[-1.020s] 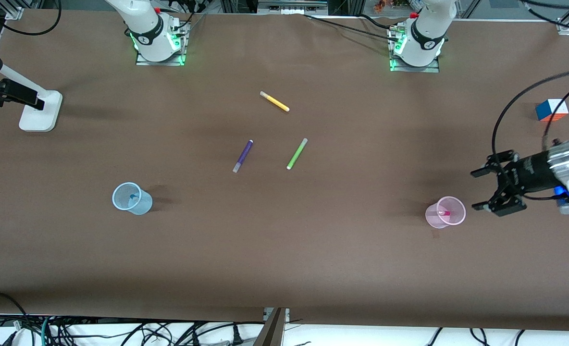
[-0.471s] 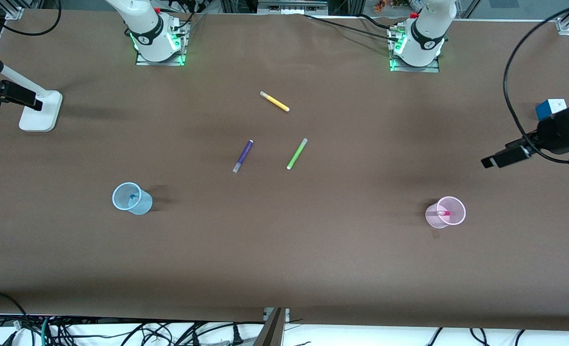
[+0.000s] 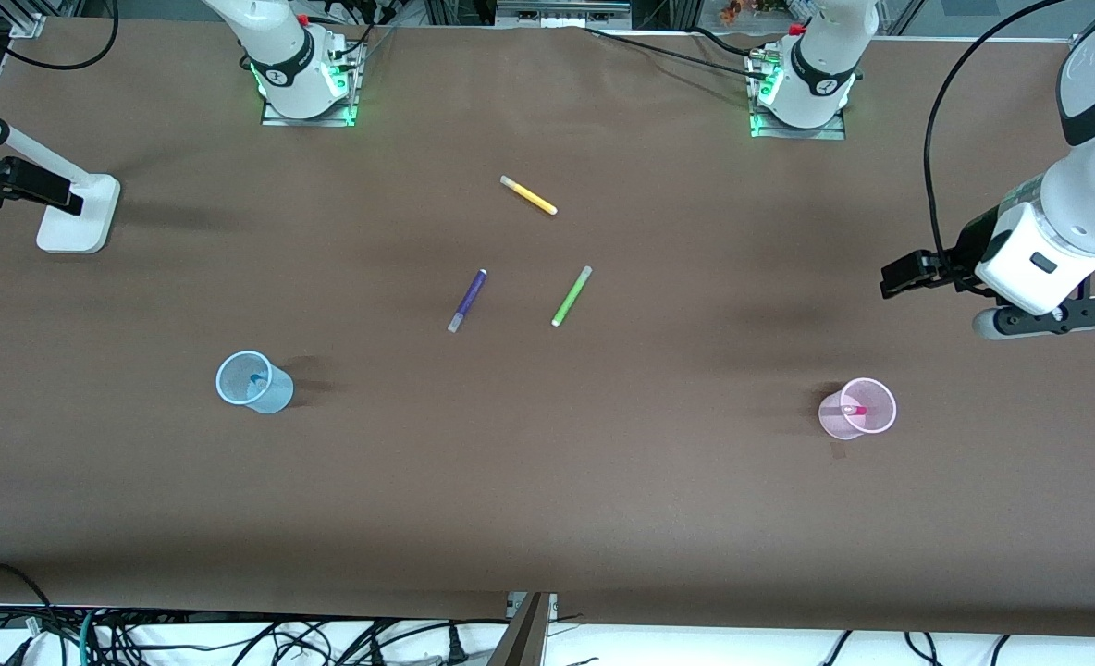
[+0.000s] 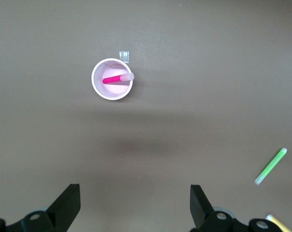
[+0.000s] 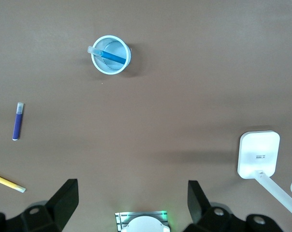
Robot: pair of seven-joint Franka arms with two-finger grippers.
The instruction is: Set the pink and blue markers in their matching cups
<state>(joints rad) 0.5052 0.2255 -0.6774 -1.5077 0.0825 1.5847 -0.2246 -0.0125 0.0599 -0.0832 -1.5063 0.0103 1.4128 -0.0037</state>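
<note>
Two cups stood on the brown surface [image 3: 547, 499], each with its matching marker already inside. At my right arm's end, the pale blue cup [image 3: 253, 381] held the blue marker [image 5: 107, 56], which leaned against the rim with its pale end sticking out. At my left arm's end, the pale pink cup [image 3: 857, 408] held the pink marker [image 4: 117, 78], likewise tilted with its pale end at the rim. My left end effector [image 4: 135, 203] hung high over the surface at that end, fingers spread wide and holding nothing. My right end effector [image 5: 132, 203] was also up in the air, wide apart and empty. Between the cups, farther from the front camera, lay a purple pen [image 3: 467, 300], a lime-green pen [image 3: 572, 296] and a yellow pen [image 3: 528, 195], all apart from one another.
</note>
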